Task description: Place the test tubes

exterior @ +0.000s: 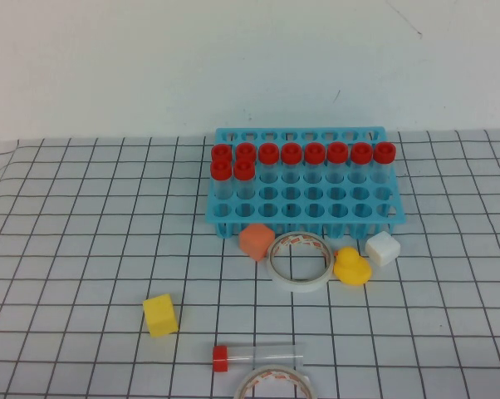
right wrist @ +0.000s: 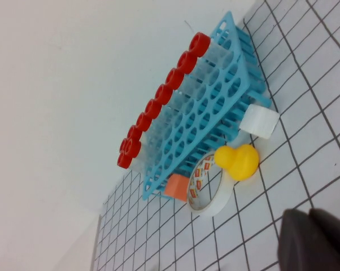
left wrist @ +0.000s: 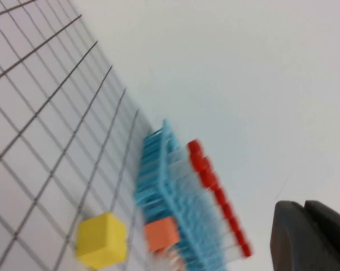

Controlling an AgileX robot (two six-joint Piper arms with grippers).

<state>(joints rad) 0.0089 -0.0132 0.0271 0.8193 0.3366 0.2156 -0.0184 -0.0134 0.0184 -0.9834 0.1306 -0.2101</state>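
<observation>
A blue test tube rack (exterior: 304, 214) stands at the back of the grid mat, with several red-capped tubes (exterior: 315, 155) upright along its rear row and two more in the second row at its left. One loose tube (exterior: 262, 356) with a red cap lies flat near the front edge. Only a sliver of my left arm shows in the high view. My left gripper (left wrist: 304, 210) is shut and empty, hovering off to the left of the rack (left wrist: 164, 186). My right gripper (right wrist: 309, 217) is also shut and empty, above the mat to the right of the rack (right wrist: 215, 113).
In front of the rack lie an orange block (exterior: 257, 240), a tape roll (exterior: 300, 263), a yellow duck (exterior: 351, 268) and a white cube (exterior: 383, 248). A yellow cube (exterior: 160, 315) sits front left. A second tape roll (exterior: 275, 385) touches the loose tube at the front edge.
</observation>
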